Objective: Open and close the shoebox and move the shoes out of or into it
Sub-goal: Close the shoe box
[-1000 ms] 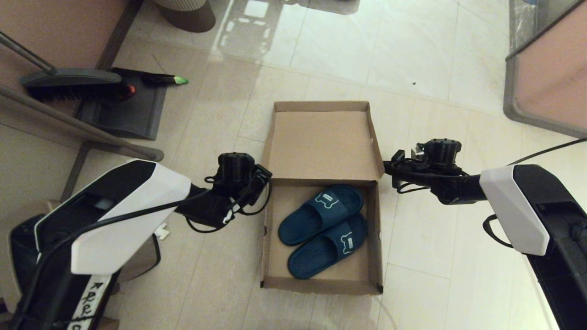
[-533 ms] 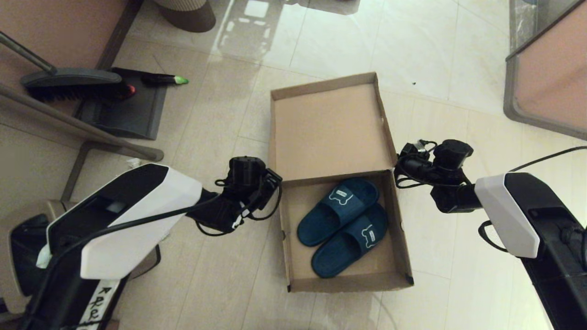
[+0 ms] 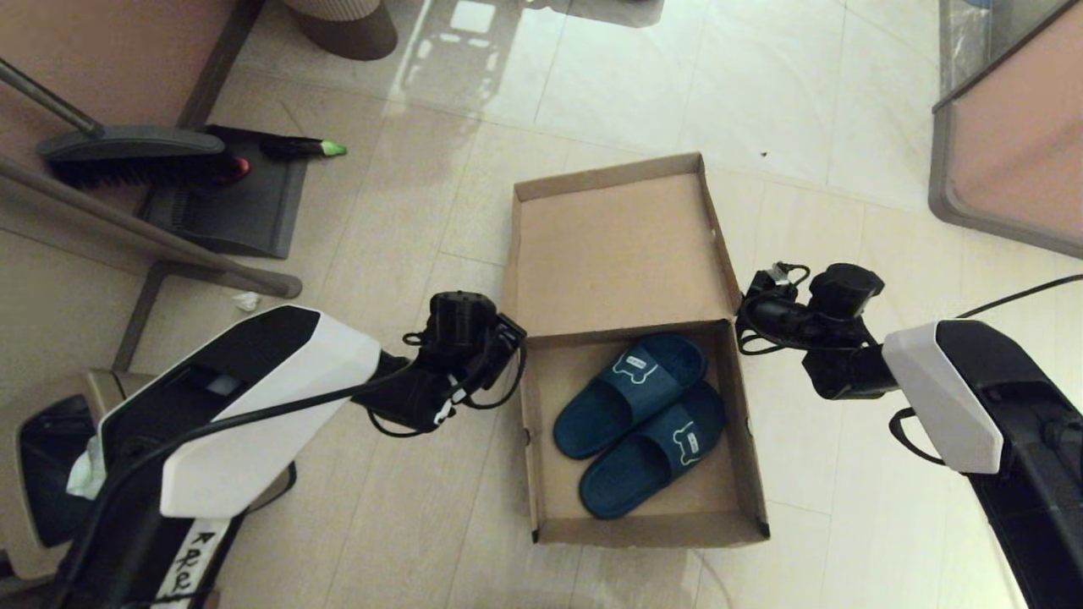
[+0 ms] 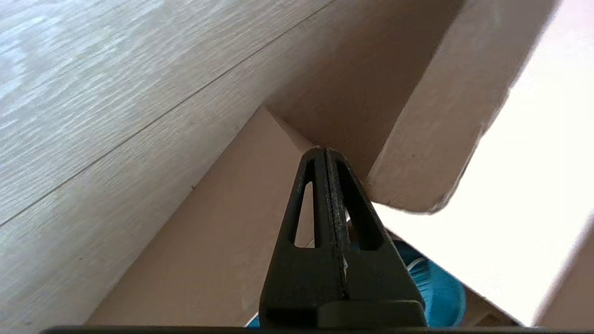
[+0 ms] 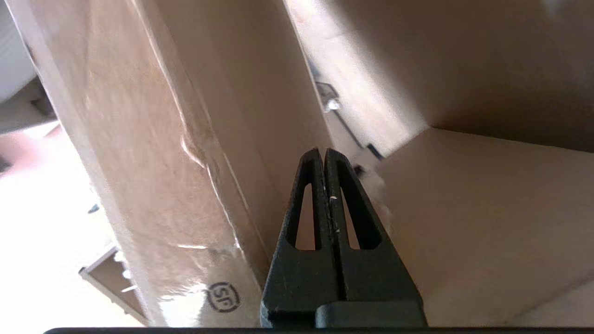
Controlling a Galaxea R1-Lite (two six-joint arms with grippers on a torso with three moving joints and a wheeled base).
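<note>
Cardboard fills your view: the shoebox (image 3: 643, 440) sits on the tiled floor (image 3: 423, 220) between your two arms, with its hinged lid (image 3: 622, 245) thrown back and leaning away from you. Inside the tray lie the shoes (image 3: 643, 423), a pair of navy slide slippers side by side, angled across the bottom, each strap showing a small white emblem.

Your left tool (image 4: 325, 155) is clenched. Its tip sits at the hinge corner where the tray's left wall meets the lid; whether it touches the cardboard, you cannot tell. A sliver of blue slipper shows just beyond and below it.

Your right tool (image 5: 323, 155) is clenched on the box's thin cardboard. Its tip points into the opposite hinge corner, just beside the tray's right wall, with the lid's side flap rising next to it.

Judging by this layout, the box is open and both tools are placed at the lid's base, so the step in hand looks like handling the lid with the shoes stowed inside.

If you are closing, your next move calls for both tools to get behind the lid and push evenly toward you, so the flap swings over without the light box skidding or twisting on the smooth floor.
</note>
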